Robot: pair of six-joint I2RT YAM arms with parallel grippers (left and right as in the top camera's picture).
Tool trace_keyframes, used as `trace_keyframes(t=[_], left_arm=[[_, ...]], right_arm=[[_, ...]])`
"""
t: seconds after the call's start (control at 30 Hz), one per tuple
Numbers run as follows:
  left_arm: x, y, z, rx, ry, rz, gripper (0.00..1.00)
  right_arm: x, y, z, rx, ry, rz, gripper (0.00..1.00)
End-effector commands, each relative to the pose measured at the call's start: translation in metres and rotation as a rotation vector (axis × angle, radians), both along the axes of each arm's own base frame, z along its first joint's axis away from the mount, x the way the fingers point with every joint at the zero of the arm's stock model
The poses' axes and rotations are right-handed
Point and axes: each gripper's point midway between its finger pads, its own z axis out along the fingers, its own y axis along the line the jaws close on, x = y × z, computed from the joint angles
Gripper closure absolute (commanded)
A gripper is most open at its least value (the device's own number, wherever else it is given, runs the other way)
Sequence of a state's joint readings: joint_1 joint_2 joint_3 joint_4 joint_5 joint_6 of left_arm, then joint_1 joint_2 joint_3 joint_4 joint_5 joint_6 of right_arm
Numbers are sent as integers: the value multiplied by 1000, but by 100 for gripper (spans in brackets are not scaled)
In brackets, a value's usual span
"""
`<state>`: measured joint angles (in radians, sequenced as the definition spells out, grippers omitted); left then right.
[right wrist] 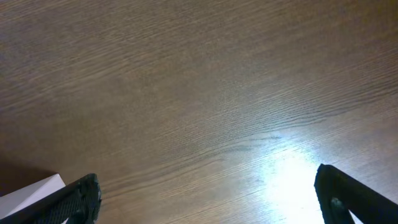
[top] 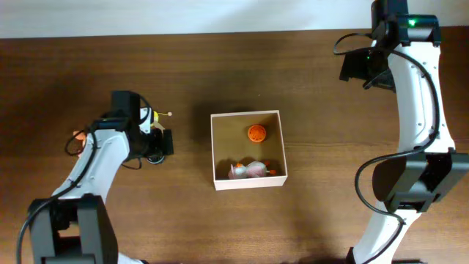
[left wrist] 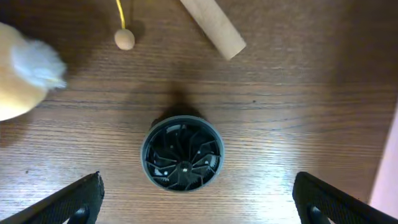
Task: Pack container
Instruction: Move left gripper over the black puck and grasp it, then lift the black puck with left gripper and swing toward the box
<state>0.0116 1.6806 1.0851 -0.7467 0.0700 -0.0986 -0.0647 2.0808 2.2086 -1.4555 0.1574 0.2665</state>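
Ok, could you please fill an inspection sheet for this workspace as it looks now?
Surface: brown wooden table, no spill seen.
Job's things: container open, holding an orange ball and a pink-white toy.
Clutter: dark round finned part, wooden dowel, bead on yellow string, fluffy beige toy.
Grippers: left gripper open above the finned part; right gripper open over the table.
Cables: black cable loops on both arms.
Surroundings: pale strip beyond the table's far edge.
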Motion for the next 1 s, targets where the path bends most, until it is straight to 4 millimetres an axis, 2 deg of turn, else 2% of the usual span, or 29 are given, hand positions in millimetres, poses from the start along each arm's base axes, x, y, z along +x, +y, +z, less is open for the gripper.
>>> trace_keyframes(t=[0.0,0.17,0.3,0.37,0.47,0.83,0.93,0.97], left_arm=[[2,4,-10,39,27,24,1],[-1,4,-24,35,71,44,1],[1,4,-26,34,68,44,0],[3,4,-26,34,60,44,4],[4,4,-27,34,59,44,4],[-2,6,-50,43,124,44,6],[0,5,-50,42,116,45,11],[0,5,-50,42,114,45,17]], right_arm=[[1,-1,11,-11,-32,-13,1],[1,-2,11,-11,-32,-14,1],[1,-1,11,-11,-32,-13,1],[1,-2,11,-11,-32,-14,1],[1,-1,11,-11,-32,-13,1],[1,-1,11,-11,-32,-13,1],[1,-3,11,-11,-33,-17,1],[1,-4,11,-11,-33,-19,1]])
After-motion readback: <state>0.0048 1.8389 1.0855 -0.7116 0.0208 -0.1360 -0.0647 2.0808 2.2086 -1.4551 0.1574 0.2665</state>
